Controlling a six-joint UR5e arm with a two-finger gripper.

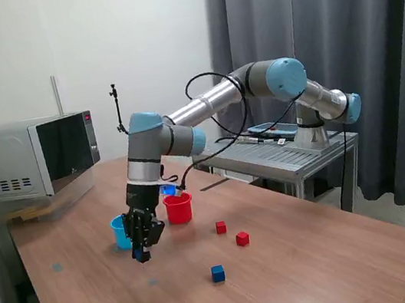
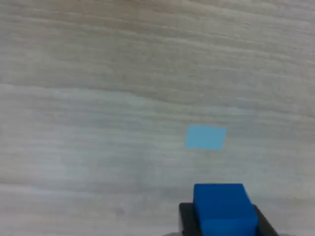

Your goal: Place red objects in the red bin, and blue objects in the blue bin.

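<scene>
so the table (image 1: 319,241) has the blue cup (image 1: 120,233) and red cup (image 1: 179,208) mid-top, gripper (image 1: 143,253) beside the blue one clamped on a blue cube (image 2: 224,209), another blue cube (image 1: 218,273) out on the open table, two red cubes (image 1: 221,228) (image 1: 242,239) between.

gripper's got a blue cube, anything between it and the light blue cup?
Nothing visible. In the exterior view the gripper holds the blue cube above the table, right in front of the light blue cup. The red cup stands off to the exterior view's right, out of that path.
</scene>
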